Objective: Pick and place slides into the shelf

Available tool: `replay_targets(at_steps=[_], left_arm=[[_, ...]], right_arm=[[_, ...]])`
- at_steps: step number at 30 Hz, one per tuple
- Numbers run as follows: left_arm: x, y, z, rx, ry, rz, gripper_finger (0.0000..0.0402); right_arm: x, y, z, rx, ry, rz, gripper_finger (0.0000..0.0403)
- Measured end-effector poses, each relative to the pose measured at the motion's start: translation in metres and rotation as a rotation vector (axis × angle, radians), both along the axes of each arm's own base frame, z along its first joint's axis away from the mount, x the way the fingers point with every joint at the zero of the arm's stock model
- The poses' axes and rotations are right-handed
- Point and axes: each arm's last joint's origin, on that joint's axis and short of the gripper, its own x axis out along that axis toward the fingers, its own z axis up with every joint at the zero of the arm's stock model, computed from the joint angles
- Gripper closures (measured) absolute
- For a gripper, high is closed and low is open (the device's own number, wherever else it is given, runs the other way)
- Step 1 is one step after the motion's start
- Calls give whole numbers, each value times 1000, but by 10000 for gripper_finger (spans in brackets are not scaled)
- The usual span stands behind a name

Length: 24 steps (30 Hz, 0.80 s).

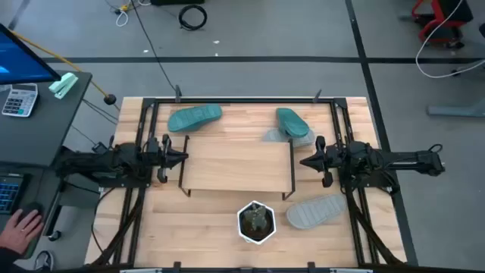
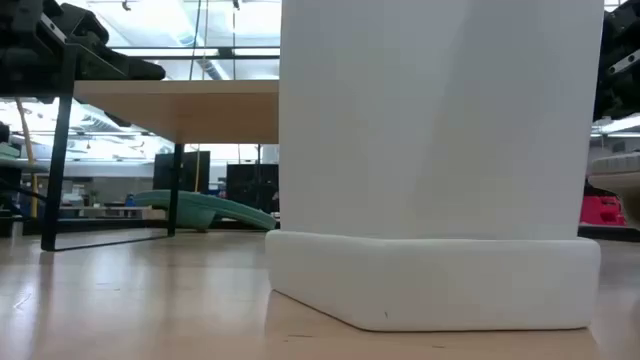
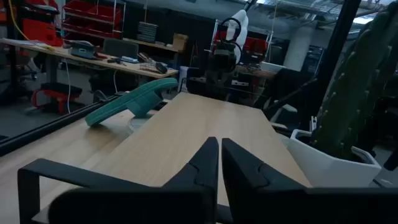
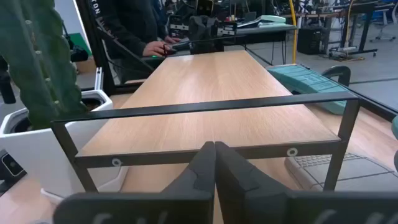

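Note:
The shelf [image 1: 236, 163], a light board on thin black legs, stands mid-table. One teal slide [image 1: 195, 117] lies sole up beyond the shelf's far left corner. The other teal slide [image 1: 292, 121] leans on a grey slide [image 1: 274, 137] beyond the far right corner. A second grey slide [image 1: 314, 211] lies sole up at the near right. My left gripper [image 1: 182, 158] hovers shut at the shelf's left end, fingers [image 3: 219, 155] level with the board. My right gripper [image 1: 307, 161] hovers shut at the right end, fingers [image 4: 214, 158] facing the shelf frame [image 4: 205, 158].
A white hexagonal pot with a cactus [image 1: 256, 221] stands just near of the shelf and fills the low view [image 2: 430, 200]. A black frame [image 1: 227, 100] rims the table. A person's hand [image 1: 23, 227] rests on a desk left of the table, beside a keyboard [image 1: 18, 98].

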Motion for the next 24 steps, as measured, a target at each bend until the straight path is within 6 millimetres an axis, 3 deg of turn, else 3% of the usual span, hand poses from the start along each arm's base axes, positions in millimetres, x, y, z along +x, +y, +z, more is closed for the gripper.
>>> replay_targets(at_steps=[24], left_arm=[[0, 0, 0, 0, 0, 0, 370]], right_arm=[[0, 0, 0, 0, 0, 0, 389]])
